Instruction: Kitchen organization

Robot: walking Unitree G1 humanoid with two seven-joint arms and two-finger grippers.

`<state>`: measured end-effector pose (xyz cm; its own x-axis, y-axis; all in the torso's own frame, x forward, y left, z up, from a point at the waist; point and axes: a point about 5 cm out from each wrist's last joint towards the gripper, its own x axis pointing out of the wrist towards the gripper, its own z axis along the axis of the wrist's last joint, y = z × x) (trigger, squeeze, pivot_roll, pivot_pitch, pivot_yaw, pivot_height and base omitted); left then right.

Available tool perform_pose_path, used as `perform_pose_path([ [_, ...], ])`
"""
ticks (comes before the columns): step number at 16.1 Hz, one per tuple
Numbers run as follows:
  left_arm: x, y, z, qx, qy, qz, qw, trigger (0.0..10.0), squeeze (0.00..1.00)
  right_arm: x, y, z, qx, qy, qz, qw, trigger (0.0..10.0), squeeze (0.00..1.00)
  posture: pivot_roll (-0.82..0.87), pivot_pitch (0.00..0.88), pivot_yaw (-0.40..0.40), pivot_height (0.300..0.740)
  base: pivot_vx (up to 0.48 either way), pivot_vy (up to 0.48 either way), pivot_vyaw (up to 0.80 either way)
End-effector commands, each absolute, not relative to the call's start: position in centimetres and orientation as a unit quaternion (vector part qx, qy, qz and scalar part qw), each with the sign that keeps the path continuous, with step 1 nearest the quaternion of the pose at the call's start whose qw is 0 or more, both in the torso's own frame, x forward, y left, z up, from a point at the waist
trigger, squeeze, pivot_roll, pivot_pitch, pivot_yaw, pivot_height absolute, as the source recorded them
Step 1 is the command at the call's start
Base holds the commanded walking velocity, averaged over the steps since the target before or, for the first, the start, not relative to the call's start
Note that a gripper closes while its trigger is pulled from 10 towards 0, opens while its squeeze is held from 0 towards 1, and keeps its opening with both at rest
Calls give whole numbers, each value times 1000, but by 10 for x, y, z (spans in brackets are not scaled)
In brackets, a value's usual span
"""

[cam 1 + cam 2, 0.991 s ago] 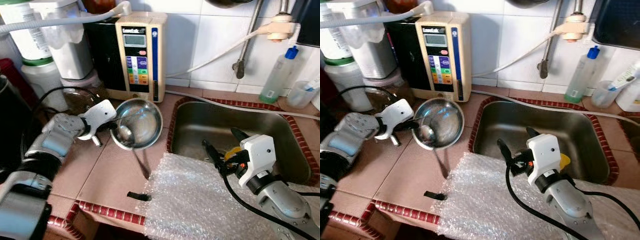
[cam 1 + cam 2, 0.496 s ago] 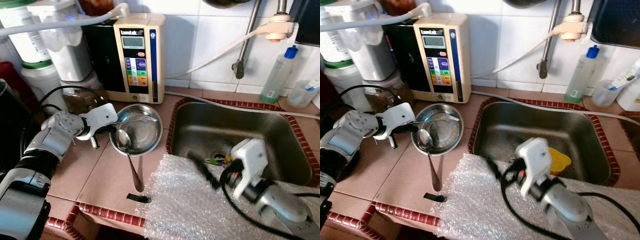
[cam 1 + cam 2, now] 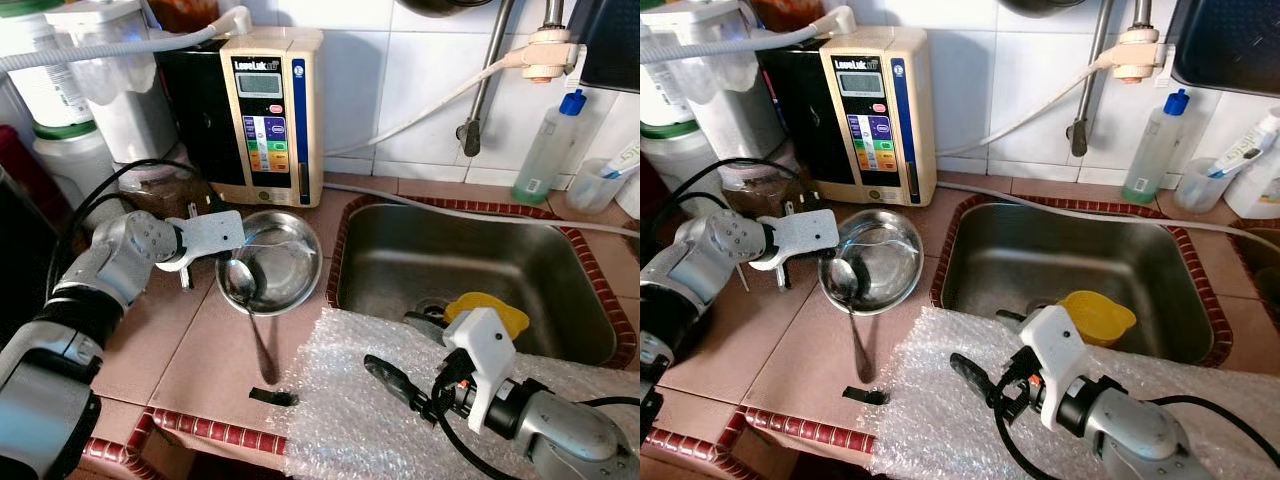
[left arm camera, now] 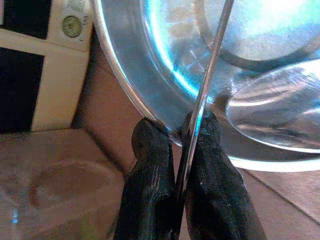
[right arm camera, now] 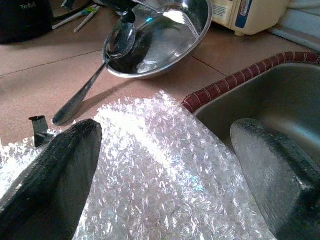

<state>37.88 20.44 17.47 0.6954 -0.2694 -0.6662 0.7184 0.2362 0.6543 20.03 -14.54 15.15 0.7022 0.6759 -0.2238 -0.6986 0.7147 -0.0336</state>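
A steel bowl (image 3: 280, 258) sits on the tiled counter left of the sink, with a spoon (image 3: 252, 310) leaning on its near rim and the handle trailing toward the counter edge. My left gripper (image 3: 234, 247) is shut on the bowl's left rim; in the left wrist view both black fingers (image 4: 150, 185) pinch the rim of the bowl (image 4: 165, 65). My right gripper (image 3: 405, 352) is open just above a sheet of bubble wrap (image 3: 350, 410) at the counter's front, its fingers (image 5: 50, 180) spread wide over the wrap (image 5: 160, 165), with nothing between them.
The steel sink (image 3: 470, 255) holds a yellow cup (image 3: 487, 310). A beige water machine (image 3: 268, 110) and white canisters (image 3: 70, 120) stand at the back, a clear bottle (image 3: 548, 150) at the right. A small black piece (image 3: 272, 397) lies near the red-tiled front edge.
The bowl, tipped up a second ago, is still tipped up and the spoon has slid with it. My right gripper moved from over the sink down onto the bubble wrap.
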Motion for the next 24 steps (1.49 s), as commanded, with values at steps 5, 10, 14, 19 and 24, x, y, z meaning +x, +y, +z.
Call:
perform_pose_path([
  [5,373,221,142,542,271,-287,742,10000,0,202,-143,153,-68,89,370,922,10000,0,44,46,48,740,0,0,0],
  [10,372,212,146,481,265,-316,774,10000,0,206,-144,149,-65,84,356,929,10000,0,52,44,47,740,0,0,0],
  [14,366,220,134,479,300,-328,757,10000,1000,207,-143,147,-72,85,356,928,10000,0,53,42,48,740,0,0,0],
  [19,353,229,119,472,350,-356,726,10000,1000,208,-145,146,-74,83,353,929,10000,0,52,42,47,740,0,0,0],
  [24,360,229,125,482,330,-325,744,10000,0,208,-144,146,-76,82,352,929,10000,0,53,43,47,740,0,0,0],
])
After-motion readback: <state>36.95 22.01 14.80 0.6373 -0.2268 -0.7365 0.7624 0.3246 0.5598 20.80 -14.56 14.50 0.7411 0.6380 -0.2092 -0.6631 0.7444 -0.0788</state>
